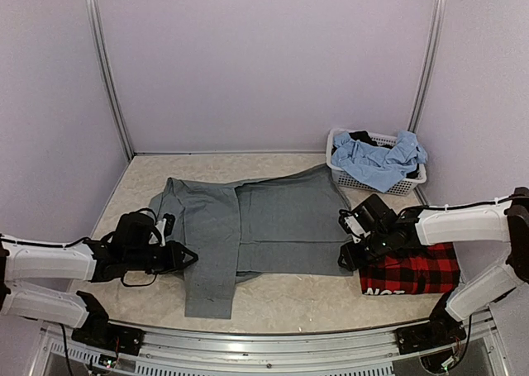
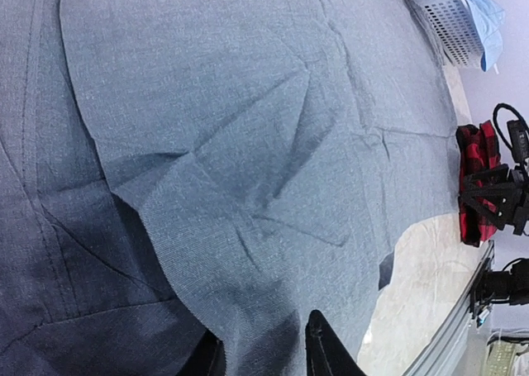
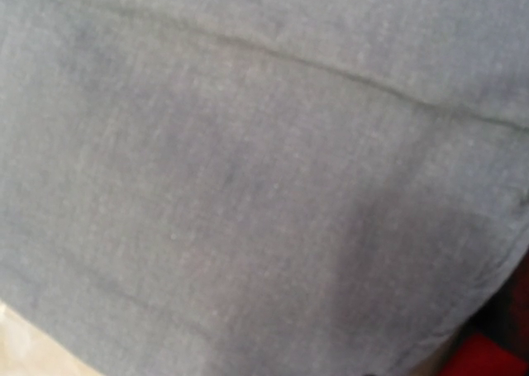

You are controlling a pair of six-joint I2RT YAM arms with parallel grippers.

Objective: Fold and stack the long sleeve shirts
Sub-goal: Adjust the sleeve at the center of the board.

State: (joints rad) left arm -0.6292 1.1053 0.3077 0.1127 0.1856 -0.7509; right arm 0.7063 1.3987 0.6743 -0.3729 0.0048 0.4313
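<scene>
The grey shirt [image 1: 273, 223] lies spread across the middle of the table, with its left part folded over and one sleeve hanging toward the front. My left gripper [image 1: 187, 256] is at the shirt's left edge. In the left wrist view [image 2: 264, 355] a fold of grey cloth [image 2: 248, 186] runs between its two dark fingertips [image 2: 324, 347]. My right gripper [image 1: 347, 256] is low at the shirt's right edge. Grey cloth [image 3: 248, 169] fills the right wrist view and hides its fingers. The red-and-black plaid shirt [image 1: 411, 275] lies folded at the right, under the right arm.
A white laundry basket [image 1: 397, 183] holding blue cloth [image 1: 376, 161] stands at the back right. Purple walls close in the back and both sides. A metal rail [image 1: 273, 347] runs along the near edge.
</scene>
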